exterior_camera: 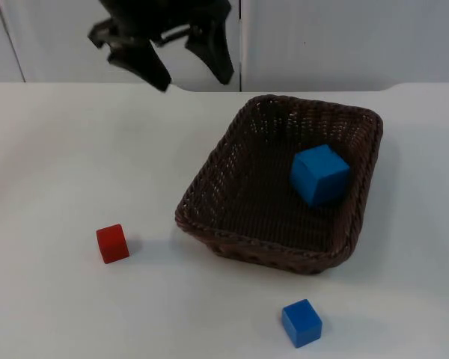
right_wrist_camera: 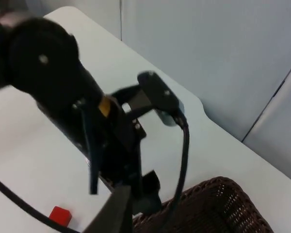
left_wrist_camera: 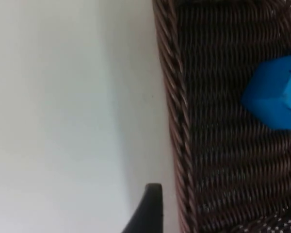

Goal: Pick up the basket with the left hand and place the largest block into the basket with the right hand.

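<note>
The basket, dark brown wicker and rectangular, sits flat on the white table a little toward three o'clock of the top view's centre; its long axis runs roughly from seven o'clock to one o'clock. The largest block, a bright blue cube, lies inside the basket, toward the three o'clock wall and resting on the woven floor; in the left wrist view the same cube shows beyond the braided rim, inside the weave.

A smaller blue cube stands on the table at about six o'clock from the basket, clear of its rim; a small red cube stands at about nine o'clock from the basket, well apart from it, and shows again in the right wrist view near the basket's edge.

The left gripper hangs above the far edge of the table at about eleven o'clock from the basket, not touching it; its two black fingers are spread wide with nothing between them. The left arm also shows in the right wrist view, above the basket's rim; whether the right gripper's fingers are apart or together I cannot tell.
</note>
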Robot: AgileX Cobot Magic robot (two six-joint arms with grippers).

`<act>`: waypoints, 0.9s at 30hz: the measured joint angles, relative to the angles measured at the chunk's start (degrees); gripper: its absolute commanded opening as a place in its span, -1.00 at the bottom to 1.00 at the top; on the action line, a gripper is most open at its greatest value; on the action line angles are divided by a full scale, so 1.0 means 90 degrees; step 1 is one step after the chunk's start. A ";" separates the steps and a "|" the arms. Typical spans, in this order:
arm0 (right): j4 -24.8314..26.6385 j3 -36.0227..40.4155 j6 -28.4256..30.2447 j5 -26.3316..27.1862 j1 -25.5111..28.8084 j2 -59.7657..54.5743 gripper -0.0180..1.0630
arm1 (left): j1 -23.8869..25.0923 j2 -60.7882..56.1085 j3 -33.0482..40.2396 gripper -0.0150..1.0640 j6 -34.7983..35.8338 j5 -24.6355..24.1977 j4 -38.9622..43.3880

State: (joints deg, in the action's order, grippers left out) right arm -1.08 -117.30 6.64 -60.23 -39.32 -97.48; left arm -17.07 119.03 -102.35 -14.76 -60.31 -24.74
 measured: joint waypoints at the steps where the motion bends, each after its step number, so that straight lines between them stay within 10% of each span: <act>1: 0.0011 0.0000 0.0000 0.0000 0.0000 0.0017 0.98 | 0.0000 -0.0118 0.0000 0.53 0.0000 -0.0051 0.0078; 15: 0.0164 0.1737 -0.0069 0.1001 0.0000 0.1004 0.98 | 0.0000 -0.1319 0.0092 0.53 0.0014 -0.0230 0.0190; 27: 0.0164 0.4905 -0.0232 0.2902 0.0000 0.2870 0.98 | 0.0000 -0.3058 0.2689 0.53 -0.0341 0.1153 -0.0025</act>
State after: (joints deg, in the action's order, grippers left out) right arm 0.39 -73.16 4.55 -34.11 -39.32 -71.64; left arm -17.07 91.51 -78.15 -17.84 -49.93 -24.97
